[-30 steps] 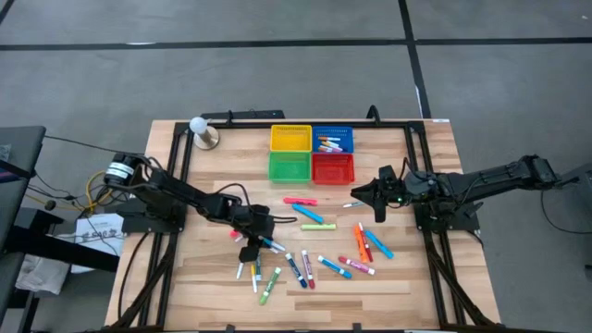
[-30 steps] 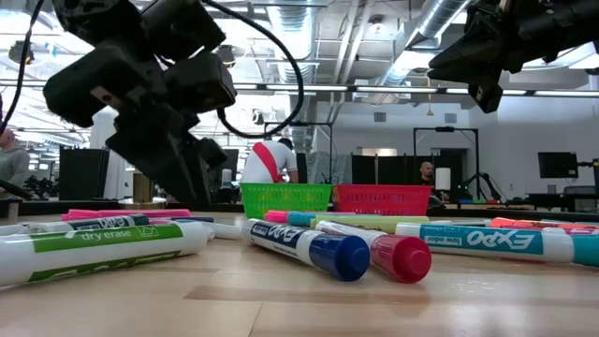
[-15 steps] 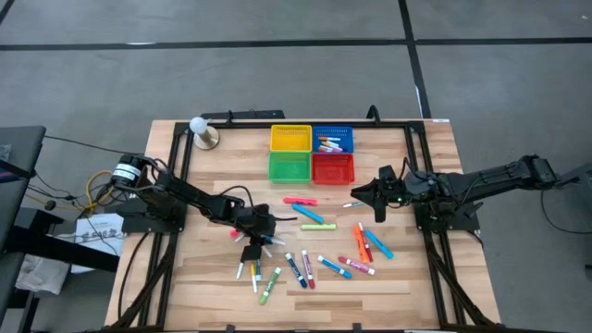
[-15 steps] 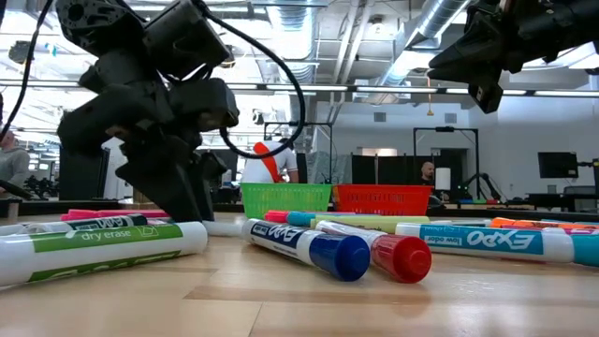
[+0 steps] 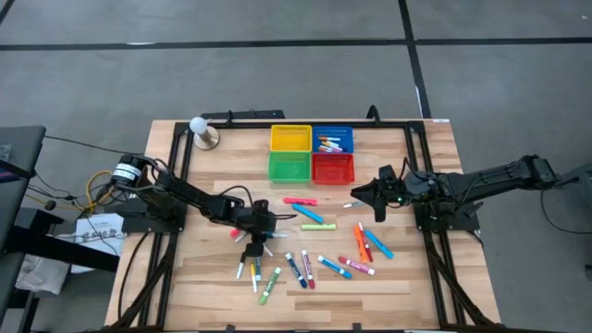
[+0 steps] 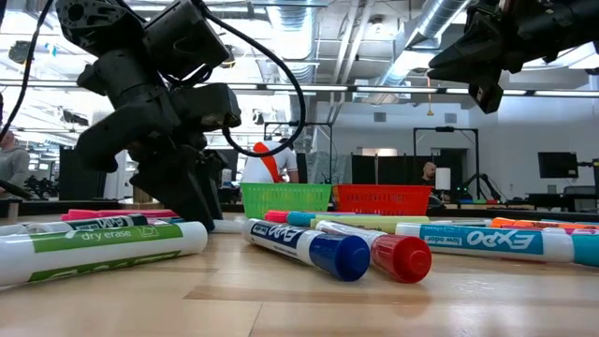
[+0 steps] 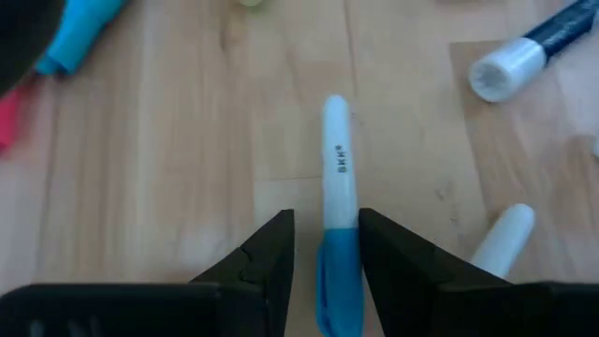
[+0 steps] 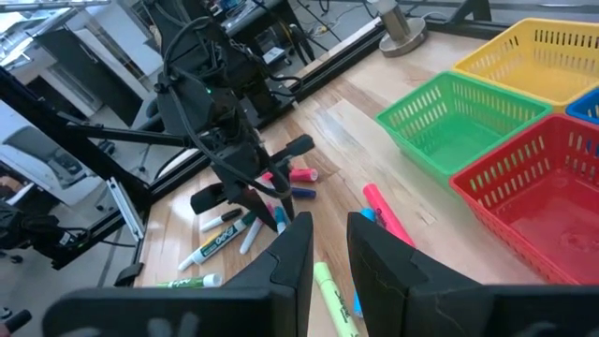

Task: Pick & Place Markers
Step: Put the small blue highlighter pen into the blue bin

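Markers [image 5: 319, 250] in several colours lie scattered flat on the wooden table [image 5: 407, 277]. My left gripper [image 7: 328, 248] is down at the table left of the middle [image 5: 252, 240], open. Its fingers stand on either side of the blue end [image 7: 339, 281] of a white-and-blue marker [image 7: 335, 159] that lies on the wood and points away from the gripper. Whether a finger touches the marker cannot be told. My right gripper [image 8: 329, 234] hovers high over the table's right side [image 5: 368, 197], its fingers narrowly apart with nothing between them.
Four mesh baskets stand at the far middle: yellow [image 5: 290, 138], blue [image 5: 333, 139] with markers in it, green [image 5: 289, 166], red [image 5: 333, 167]. A white ball on a round base [image 5: 202, 131] stands at the far left. More markers [image 6: 309, 245] lie near the front edge.
My left gripper has tipped to a steeper slant, which brought its fingertips down to the table at the white-and-blue marker. In the last half second it has kept moving slowly. That marker has turned; the others lie where they were.
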Available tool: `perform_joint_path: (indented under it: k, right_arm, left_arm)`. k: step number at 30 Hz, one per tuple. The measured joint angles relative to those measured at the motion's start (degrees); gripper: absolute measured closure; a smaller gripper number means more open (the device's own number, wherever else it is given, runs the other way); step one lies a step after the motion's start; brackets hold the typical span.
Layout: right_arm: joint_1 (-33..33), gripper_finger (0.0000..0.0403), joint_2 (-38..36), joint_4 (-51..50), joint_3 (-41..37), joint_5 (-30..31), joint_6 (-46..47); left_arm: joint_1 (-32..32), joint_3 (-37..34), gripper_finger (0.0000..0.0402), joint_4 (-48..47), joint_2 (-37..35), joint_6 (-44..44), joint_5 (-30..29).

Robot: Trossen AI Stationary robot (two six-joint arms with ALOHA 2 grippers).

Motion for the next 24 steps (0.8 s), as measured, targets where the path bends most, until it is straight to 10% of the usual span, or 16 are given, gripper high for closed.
perform_joint_path:
  k: [24]
  right_arm:
    - [0.0,0.0342,0.0,0.07,0.0,0.04,4.98]
  left_arm:
    - [0.77,0.28,0.0346,1.61,3.08,2.84,-3.44]
